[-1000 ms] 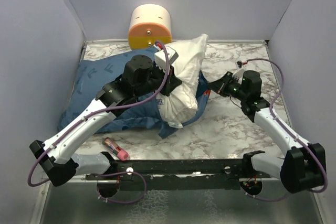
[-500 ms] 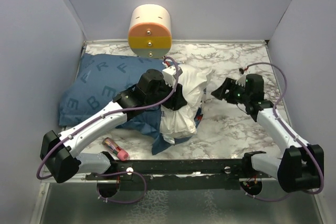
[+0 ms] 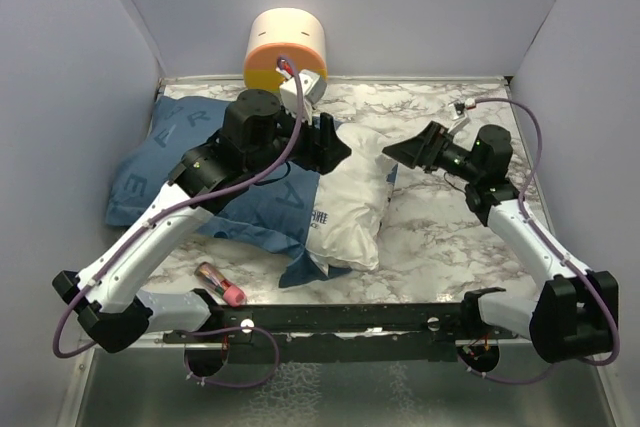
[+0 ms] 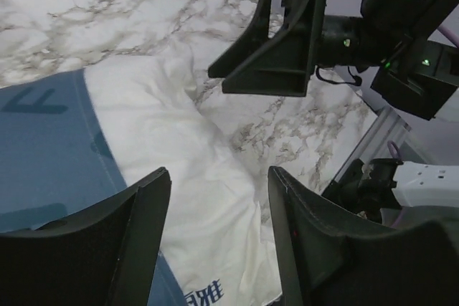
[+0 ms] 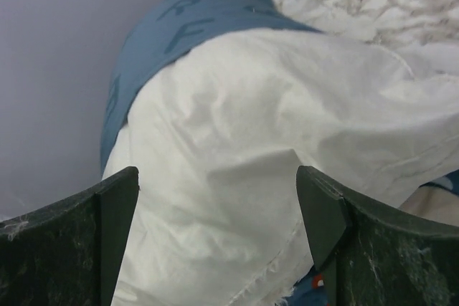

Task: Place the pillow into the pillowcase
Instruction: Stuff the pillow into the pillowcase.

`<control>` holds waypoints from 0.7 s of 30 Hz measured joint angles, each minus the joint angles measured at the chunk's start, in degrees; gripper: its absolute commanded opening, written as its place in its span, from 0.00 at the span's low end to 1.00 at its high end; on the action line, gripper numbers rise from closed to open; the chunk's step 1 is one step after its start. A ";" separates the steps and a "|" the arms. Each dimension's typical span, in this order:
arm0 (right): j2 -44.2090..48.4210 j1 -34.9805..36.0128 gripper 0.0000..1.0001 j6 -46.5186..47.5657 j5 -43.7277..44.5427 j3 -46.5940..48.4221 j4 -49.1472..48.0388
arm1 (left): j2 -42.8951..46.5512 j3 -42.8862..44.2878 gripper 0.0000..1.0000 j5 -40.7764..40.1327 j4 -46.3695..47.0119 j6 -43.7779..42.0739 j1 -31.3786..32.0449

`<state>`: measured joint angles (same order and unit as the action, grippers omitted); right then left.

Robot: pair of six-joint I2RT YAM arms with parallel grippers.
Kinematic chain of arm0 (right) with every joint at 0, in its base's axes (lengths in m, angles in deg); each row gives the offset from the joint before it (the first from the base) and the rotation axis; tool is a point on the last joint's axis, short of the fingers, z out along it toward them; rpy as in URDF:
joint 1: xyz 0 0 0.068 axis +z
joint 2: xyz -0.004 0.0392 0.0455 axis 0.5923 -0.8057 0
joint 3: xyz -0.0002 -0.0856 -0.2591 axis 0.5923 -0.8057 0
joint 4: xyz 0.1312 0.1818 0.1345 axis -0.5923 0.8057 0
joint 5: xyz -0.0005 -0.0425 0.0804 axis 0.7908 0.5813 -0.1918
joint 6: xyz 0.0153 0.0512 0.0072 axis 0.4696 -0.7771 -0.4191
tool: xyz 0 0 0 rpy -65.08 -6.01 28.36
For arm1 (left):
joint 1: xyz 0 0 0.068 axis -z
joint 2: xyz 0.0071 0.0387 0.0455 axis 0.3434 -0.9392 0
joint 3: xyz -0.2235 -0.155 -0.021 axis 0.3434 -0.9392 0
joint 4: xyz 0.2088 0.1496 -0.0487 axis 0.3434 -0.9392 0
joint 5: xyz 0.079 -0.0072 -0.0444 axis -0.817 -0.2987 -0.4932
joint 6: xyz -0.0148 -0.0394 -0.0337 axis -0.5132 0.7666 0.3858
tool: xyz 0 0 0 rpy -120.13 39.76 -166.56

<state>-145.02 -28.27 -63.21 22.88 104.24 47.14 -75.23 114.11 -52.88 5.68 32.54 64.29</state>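
Top view: the pillow lay on the marble table, mid-field, its left part inside the mouth of the pillowcase. Its right and near parts, with the printed label, were exposed. A corner of blue cloth showed under its near end. The case spread leftward to the wall.

The left gripper hung over the pillow's far end, jaws apart and empty. The right gripper faced it from the right, jaws spread wide, holding nothing and clear of the fabric.

Both wrist views showed white cloth between the parted fingers. A cream-and-orange cylinder stood at the far wall, and a small pink item lay at the near edge.
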 measured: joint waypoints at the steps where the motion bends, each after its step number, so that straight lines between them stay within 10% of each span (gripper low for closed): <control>1: -0.33 0.31 0.89 -0.76 -0.33 -0.72 -0.26 | -0.04 1.79 0.51 -1.70 -1.46 -0.02 0.00; 17: -9.68 10.97 0.85 -2.23 1.07 2.23 1.79 | -22.25 15.56 0.52 -23.39 -22.36 -5.42 0.52; 21: -11.54 11.34 0.66 -0.59 3.39 4.42 5.40 | -24.52 19.82 0.52 -30.10 -25.99 -7.21 2.69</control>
<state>-156.56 -16.92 -63.80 26.26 108.66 52.54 -99.75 133.93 -82.98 -20.30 25.33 66.98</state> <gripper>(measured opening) 0.831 0.521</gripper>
